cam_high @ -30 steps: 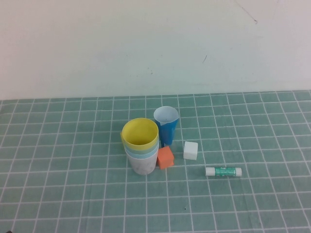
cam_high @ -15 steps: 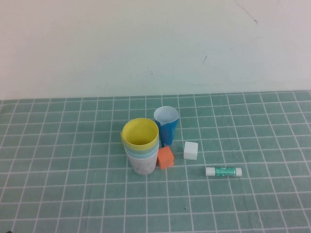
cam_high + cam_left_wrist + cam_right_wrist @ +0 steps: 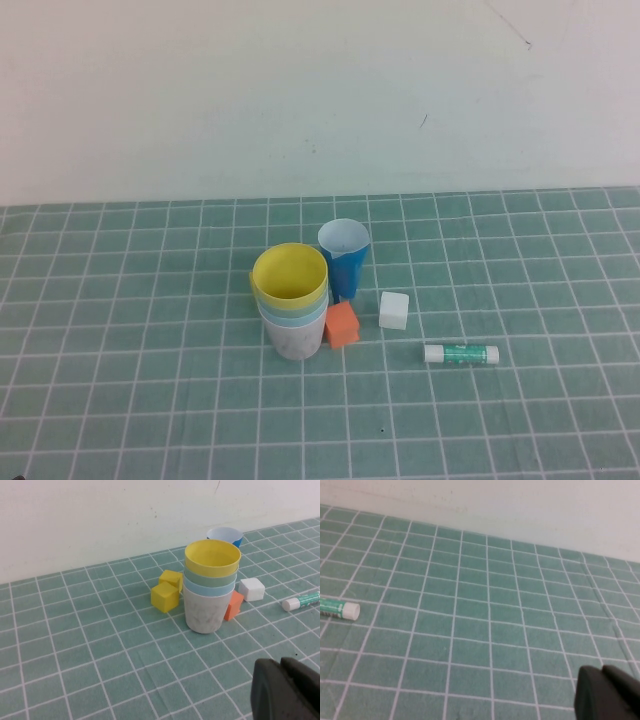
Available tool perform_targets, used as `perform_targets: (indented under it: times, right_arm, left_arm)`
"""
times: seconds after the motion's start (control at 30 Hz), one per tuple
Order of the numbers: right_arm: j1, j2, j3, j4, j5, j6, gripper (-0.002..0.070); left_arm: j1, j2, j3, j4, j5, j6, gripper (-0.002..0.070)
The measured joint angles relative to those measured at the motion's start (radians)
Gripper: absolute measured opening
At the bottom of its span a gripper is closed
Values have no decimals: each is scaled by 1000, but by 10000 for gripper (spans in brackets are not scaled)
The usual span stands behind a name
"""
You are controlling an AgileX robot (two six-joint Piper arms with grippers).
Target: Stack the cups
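Note:
Four cups stand nested in one upright stack near the middle of the green grid mat: the yellow cup on top, then pale green, light blue, and the pale pink-white cup at the bottom. My left gripper is shut and holds nothing, high over the mat and well short of the stack. My right gripper is shut too, over bare mat off to the right. Neither arm shows in the high view.
A dark blue cup stands just behind the stack. An orange cube touches the stack's right side, with a white cube and a glue stick further right. Two yellow cubes lie behind the stack.

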Motion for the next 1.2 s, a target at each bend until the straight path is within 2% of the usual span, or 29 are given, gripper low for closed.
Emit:
perform_targets:
  times: [0.17,0.33,0.4,1.1,1.2]
  right_arm:
    - [18,0,0,-30,0,28,-1]
    - [55,0,0,-160,0,246,-1]
    - [60,0,0,-181,0,284,-1]
    - [60,0,0,-183,0,314,-1]
    - [60,0,0,-183,1,314,-1]
  left_arm:
    - [0,0,0,0,0,0,-3]
    - [0,0,0,0,0,-2,-3]
    - [0,0,0,0,0,-2,-3]
    - [0,0,3,0,-3,-2,-3]
    - [2,0,31,36,-74,-7,-3]
